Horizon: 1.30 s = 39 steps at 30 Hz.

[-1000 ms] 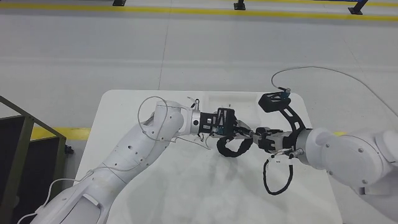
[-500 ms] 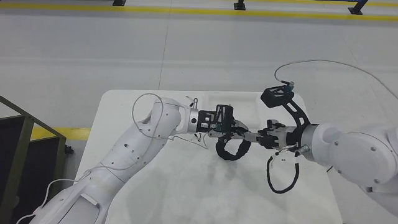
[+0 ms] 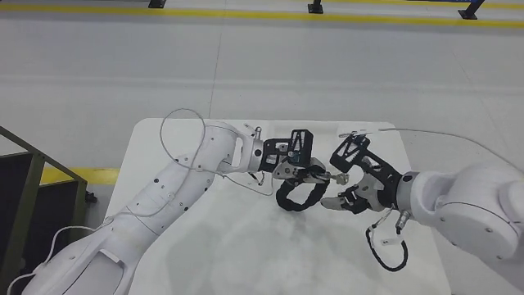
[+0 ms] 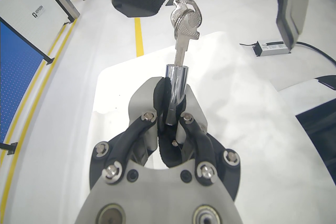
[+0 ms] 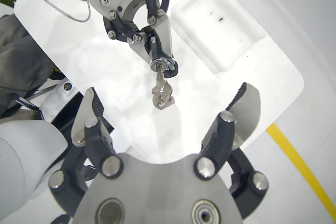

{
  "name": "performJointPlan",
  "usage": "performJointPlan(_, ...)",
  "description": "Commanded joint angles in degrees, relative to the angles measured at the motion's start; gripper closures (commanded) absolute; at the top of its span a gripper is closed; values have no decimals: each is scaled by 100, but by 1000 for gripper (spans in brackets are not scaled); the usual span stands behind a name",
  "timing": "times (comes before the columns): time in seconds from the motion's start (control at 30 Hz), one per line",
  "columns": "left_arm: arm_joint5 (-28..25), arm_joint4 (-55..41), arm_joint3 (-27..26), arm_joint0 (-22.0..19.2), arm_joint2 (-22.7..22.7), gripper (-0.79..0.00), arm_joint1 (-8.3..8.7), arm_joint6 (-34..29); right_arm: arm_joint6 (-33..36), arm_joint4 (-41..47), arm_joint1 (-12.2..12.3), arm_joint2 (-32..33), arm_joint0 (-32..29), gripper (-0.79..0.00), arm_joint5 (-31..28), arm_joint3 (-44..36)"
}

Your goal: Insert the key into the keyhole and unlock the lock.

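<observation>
My left gripper [image 4: 172, 93] is shut on the lock's silver cylinder [image 4: 176, 83], held above the white table. The lock's black cable loop [image 3: 296, 197] hangs under it. The silver key [image 4: 185, 25], with a ring and second key on its head, is in the keyhole and sticks straight out. In the right wrist view the same key [image 5: 162, 93] hangs from the cylinder [image 5: 158, 64]. My right gripper [image 5: 168, 92] is open, one finger on each side of the key's head, touching nothing. From above, the right gripper [image 3: 342, 190] faces the left gripper [image 3: 304, 176] at close range.
The white table [image 3: 246, 246] lies beneath both arms. A white foam tray [image 5: 223, 33] with a shallow recess sits at its far side. A black cable loop [image 3: 386, 250] hangs from the right arm. A grey power adapter [image 4: 273, 47] lies on the floor.
My right gripper was closed around the key's head; it has let go, opened and turned. The key stays in the lock. The left arm shifted slightly with the lock.
</observation>
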Motion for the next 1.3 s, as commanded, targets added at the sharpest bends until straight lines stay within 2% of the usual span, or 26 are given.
performJointPlan(0.0, 0, -405, -70, -130, 128, 0, 65, -394, -75, -164, 18, 42, -149, -785, -249, 0)
performJointPlan(0.2, 0, -1495, -390, -430, 431, 0, 286, -1278, -409, -337, 82, 394, -638, -785, -780, 0)
performJointPlan(0.33, 0, -2011, -574, -578, 543, 0, 451, -1812, -409, -337, 82, 394, -638, -785, -780, 0)
performJointPlan(0.5, 0, -2493, -806, -745, 431, 0, 695, -2358, -409, -337, 82, 394, -638, -785, -780, 0)
performJointPlan(0.73, 0, -2940, -1248, -718, 357, 0, 991, -3002, -494, -395, 70, 382, -680, -785, -819, 15)
performJointPlan(0.97, 0, -3443, -1258, -731, 489, 0, 1116, -3369, -999, -1285, 49, 548, -667, -785, -1597, 0)
performJointPlan(1.1, 0, -3608, -1204, -783, 567, 0, 1126, -3461, -1506, -2073, 45, 575, -746, -785, -2505, 0)
performJointPlan(1.27, 0, -3679, -1134, -852, 640, 0, 1109, -3473, -1941, -2887, 28, 581, -934, -785, -2952, 0)
